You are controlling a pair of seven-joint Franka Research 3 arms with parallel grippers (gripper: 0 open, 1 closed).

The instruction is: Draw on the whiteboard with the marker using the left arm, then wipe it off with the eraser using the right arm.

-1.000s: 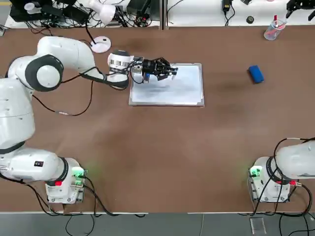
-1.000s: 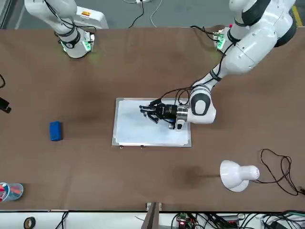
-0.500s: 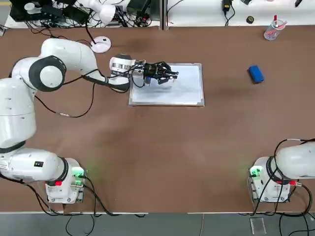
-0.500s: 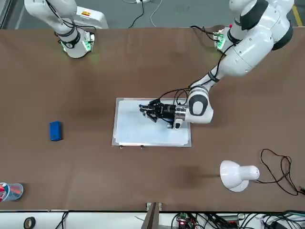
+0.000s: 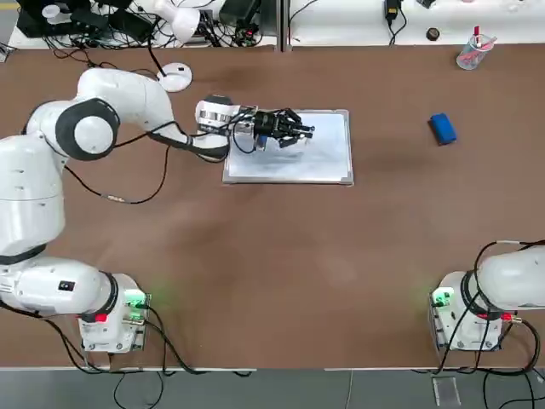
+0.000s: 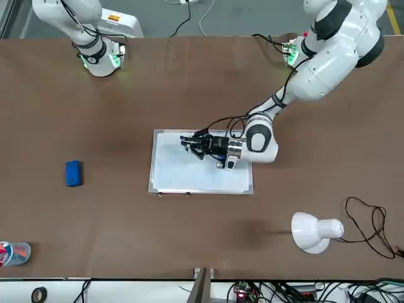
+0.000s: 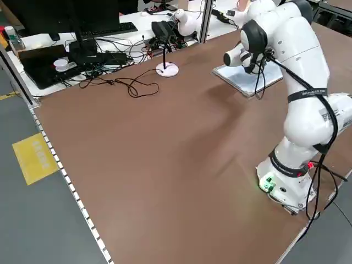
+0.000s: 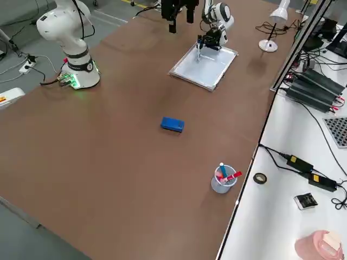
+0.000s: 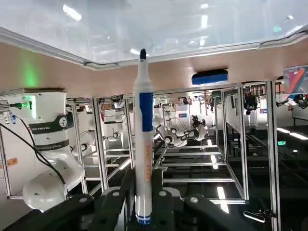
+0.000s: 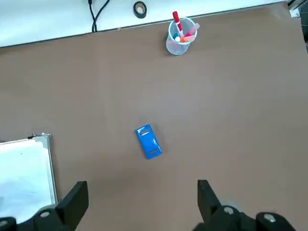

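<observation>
Whiteboard [image 5: 289, 162] flat on the counter [image 5: 281, 256], toward the far side, between the two arm bases. Eraser [image 5: 444, 129] on the counter, right of the whiteboard and well apart. Cup [image 5: 475, 53] behind the eraser, a little right, near the far edge; pens [image 8: 234, 176] stand in it. Lamp [image 5: 174, 77] behind and left of the whiteboard. Left pincer [image 5: 294, 129] over the whiteboard, marker [image 9: 144, 144] in it.

Bare tabletop [image 5: 341, 264] separates the whiteboard [image 5: 332, 162] from the eraser [image 5: 443, 129].
</observation>
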